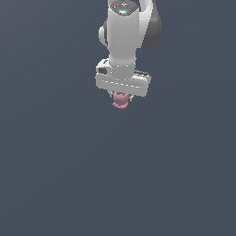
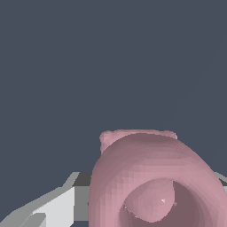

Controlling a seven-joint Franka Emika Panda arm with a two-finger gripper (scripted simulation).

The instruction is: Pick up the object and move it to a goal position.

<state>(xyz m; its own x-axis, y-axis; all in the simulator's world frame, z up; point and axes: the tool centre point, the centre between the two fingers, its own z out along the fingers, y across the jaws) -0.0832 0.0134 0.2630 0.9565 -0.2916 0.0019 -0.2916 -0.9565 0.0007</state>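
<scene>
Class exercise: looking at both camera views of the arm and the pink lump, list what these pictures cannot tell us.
- Exterior view: the gripper fingertips are hidden behind the pink lump and the gripper body, so the contact cannot be seen.
- Wrist view: the pink lump fills only the lower part of the frame and is cut off by the edge.
- Neither view shows a goal position.
- Exterior view: the arm is cut off at the top edge.

Plain dark slate surface (image 1: 55, 175) — uniform, featureless thruout.

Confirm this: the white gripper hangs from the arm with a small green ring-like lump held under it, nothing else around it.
Wrong on colour only. The lump is dusty pink, not green; both the exterior view and the wrist view show it. The rest stands: it sits under the white gripper, against plain dark-grey background.
</scene>
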